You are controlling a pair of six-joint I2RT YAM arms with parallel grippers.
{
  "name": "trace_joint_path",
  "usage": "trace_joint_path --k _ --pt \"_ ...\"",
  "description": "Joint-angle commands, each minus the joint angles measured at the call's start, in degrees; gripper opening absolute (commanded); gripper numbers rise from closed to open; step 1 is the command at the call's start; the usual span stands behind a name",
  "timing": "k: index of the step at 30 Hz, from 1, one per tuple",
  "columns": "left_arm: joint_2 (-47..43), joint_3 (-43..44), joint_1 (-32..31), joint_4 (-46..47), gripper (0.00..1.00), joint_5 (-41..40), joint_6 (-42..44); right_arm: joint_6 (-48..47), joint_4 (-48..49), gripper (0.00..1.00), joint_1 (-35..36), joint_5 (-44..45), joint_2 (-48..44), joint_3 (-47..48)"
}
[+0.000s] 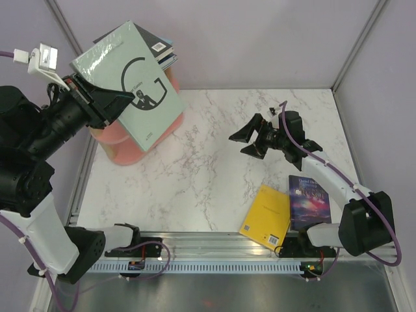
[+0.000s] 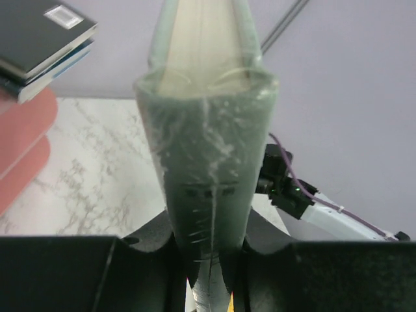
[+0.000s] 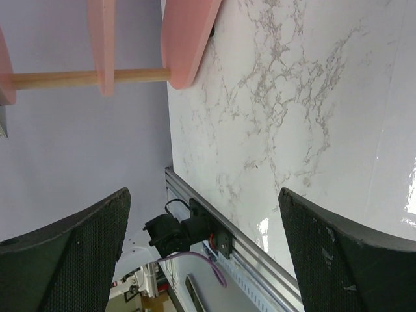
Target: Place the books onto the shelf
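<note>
My left gripper (image 1: 120, 101) is shut on the grey-green "G" book (image 1: 133, 81) and holds it in the air over the pink shelf (image 1: 123, 148). In the left wrist view the book's spine (image 2: 208, 162) is pinched between the jaws of the left gripper (image 2: 208, 263). A stack of books (image 1: 166, 51) lies on the shelf's top board, and shows as a dark stack (image 2: 40, 40) at the upper left. A yellow book (image 1: 266, 216) and a purple galaxy book (image 1: 309, 198) lie flat on the table near the right arm's base. My right gripper (image 1: 244, 143) stands open and empty mid-table, facing the shelf (image 3: 188, 39).
The marble table (image 1: 208, 169) is bounded by grey walls behind and at the sides, with a metal rail (image 1: 214, 250) along its near edge. A wooden post (image 3: 84, 78) joins the shelf's boards. The right arm's body (image 1: 312, 156) reaches around the right side of the two lying books.
</note>
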Motion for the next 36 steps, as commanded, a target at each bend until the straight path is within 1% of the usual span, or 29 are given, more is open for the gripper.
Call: trace_joint_path --k 1,5,9,12,13,16,18,19,20,21,23,24,25,26,27,28,29,30,31,33,36 --pt "-2.6 -2.6 0.5 2.1 0.02 -10.7 1.6 0.1 0.8 0.98 0.2 -1.8 -0.7 -0.2" --pt "-2.8 -0.7 0.5 3.0 0.02 -18.2 4.1 -0.4 0.7 0.98 1.8 -2.1 -0.5 -0.7" --pt "-0.4 -1.1 0.5 3.5 0.02 -18.4 4.4 -1.2 0.4 0.98 4.0 -2.2 -0.1 -0.9" --pt "-0.6 -3.6 0.6 6.1 0.02 -19.0 4.2 -1.8 0.2 0.98 4.9 -2.2 0.0 -0.6" --pt "-0.8 -4.2 0.7 7.5 0.02 -19.6 4.9 -2.0 0.2 0.98 5.1 -2.1 0.1 -0.5" --pt "-0.4 -6.3 2.0 7.3 0.02 -19.9 6.9 -2.2 0.3 0.98 6.0 -2.1 0.8 -0.5" --pt "-1.5 -10.2 4.7 8.3 0.02 -17.3 6.4 -2.4 0.5 0.98 6.3 -2.5 1.3 -0.5" --pt "-2.6 -13.3 6.0 10.5 0.02 -13.6 5.7 -2.7 0.4 0.98 6.3 -2.6 1.4 -0.3" --pt "-4.9 -14.8 6.4 14.6 0.02 -12.6 5.2 -2.8 0.4 0.98 6.5 -2.7 1.5 -0.3" --pt "-5.2 -15.9 6.9 15.9 0.02 -11.9 4.6 -2.9 0.5 0.98 6.5 -2.7 1.5 -0.3" --pt "-3.2 -15.9 9.8 14.6 0.02 -7.7 3.7 -3.0 0.5 0.98 7.0 -2.7 1.8 -0.3" --pt "-2.8 -16.3 10.2 14.8 0.02 -5.5 2.9 -3.1 0.6 0.98 7.2 -2.8 1.9 -0.3" --pt "-3.0 -18.4 13.9 15.6 0.02 -1.3 1.1 -3.2 0.6 0.98 7.4 -2.9 2.1 -0.2" --pt "-4.0 -20.3 14.7 18.1 0.02 0.2 0.2 -3.5 0.5 0.98 7.6 -3.0 2.4 0.0" --pt "-6.6 -22.3 15.6 23.0 0.02 1.1 -0.6 -3.7 0.5 0.98 7.6 -3.0 2.5 0.1" --pt "-7.5 -24.4 16.6 24.7 0.02 2.1 -1.3 -3.8 0.5 0.98 7.5 -3.0 2.5 0.4" --pt "-7.6 -24.2 19.5 25.0 0.02 3.3 -1.4 -3.9 0.5 0.98 7.7 -3.1 2.5 0.4" --pt "-6.3 -22.6 23.6 23.6 0.02 6.5 -1.4 -4.0 0.5 0.98 7.8 -3.2 2.6 0.6" --pt "-6.0 -22.6 25.3 23.6 0.02 7.9 -1.9 -4.0 0.5 0.98 7.9 -3.2 2.6 0.6" --pt "-5.9 -22.8 26.6 24.9 0.02 7.4 -3.1 -4.3 0.5 0.98 8.4 -3.2 3.0 0.8" --pt "-6.4 -24.4 31.2 30.4 0.02 12.0 -7.2 -4.6 0.5 0.98 8.6 -3.2 3.3 0.9"
